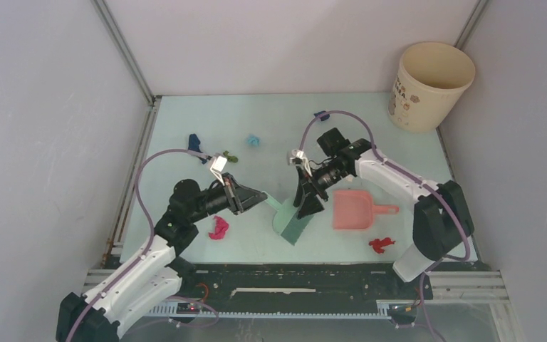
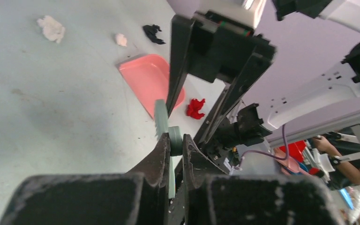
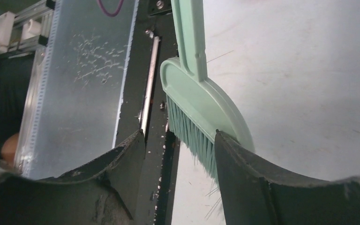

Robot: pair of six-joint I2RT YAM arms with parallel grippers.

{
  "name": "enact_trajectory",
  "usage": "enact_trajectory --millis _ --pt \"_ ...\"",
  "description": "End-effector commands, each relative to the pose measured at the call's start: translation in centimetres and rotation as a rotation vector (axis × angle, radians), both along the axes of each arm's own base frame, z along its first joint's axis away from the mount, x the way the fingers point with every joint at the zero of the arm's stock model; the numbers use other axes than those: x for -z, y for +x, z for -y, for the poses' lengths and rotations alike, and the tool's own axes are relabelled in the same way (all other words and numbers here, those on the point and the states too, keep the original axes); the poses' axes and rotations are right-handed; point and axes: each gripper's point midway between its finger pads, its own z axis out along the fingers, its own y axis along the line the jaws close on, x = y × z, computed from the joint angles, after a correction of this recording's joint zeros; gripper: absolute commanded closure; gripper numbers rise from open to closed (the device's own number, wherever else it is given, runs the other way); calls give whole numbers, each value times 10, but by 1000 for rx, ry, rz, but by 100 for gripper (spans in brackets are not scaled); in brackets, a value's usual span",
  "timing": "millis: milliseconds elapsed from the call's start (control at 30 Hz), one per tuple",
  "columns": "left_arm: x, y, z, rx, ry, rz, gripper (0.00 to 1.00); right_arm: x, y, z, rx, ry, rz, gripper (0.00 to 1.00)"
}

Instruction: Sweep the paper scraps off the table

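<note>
Progress, as I judge it: sweeping barely begun. The paper scraps (image 1: 219, 227) lie scattered on the counter (image 1: 370, 135), none gathered.

- Near edge: red scrap (image 1: 379, 245), one; magenta, one.
- My left tool (image 1: 260, 196): pressed together on the brush handle.
- Brush (image 1: 292, 224): one, held up above the counter.
- My right tool (image 1: 308, 203): spread astride the brush head, gripping nothing.
- Dustpan (image 1: 350, 209): one, pink, empty, just beside the brush.
- Farther: green scrap (image 1: 228, 157), one; teal (image 1: 253, 140), one; dark blue (image 1: 194, 142), two.
- White bits (image 2: 51, 27): two, seen by the left wrist only.
- Far corner: bucket (image 1: 431, 85), one.
</note>
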Motion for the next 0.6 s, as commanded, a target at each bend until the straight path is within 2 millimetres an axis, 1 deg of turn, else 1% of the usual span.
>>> enact_trajectory --millis 0,67,167,233,300,367,433,500,567 --pt "-30 -14 11 108 -102 66 100 0 -15 -12 -75 22 -35 38" --pt "-34 -13 11 108 -109 75 100 4 -22 -14 -102 14 -52 46" --pt "-37 -13 12 115 -109 83 100 8 -29 -14 -126 5 -69 62" --pt "-37 -14 13 125 -107 81 100 8 -31 -13 -127 7 -85 66" --pt "-37 -14 14 136 -104 75 100 7 -30 -11 -122 10 -86 63" --pt "-34 -13 14 136 -81 67 100 1 -24 -7 -105 12 -61 59" --pt "-28 -11 12 125 -28 62 100 -13 -20 0 -97 9 -31 53" --pt "-24 -11 10 121 16 62 100 -31 -15 7 -74 19 2 46" --pt "-25 -14 9 130 24 72 100 -43 -9 12 -46 26 50 41"
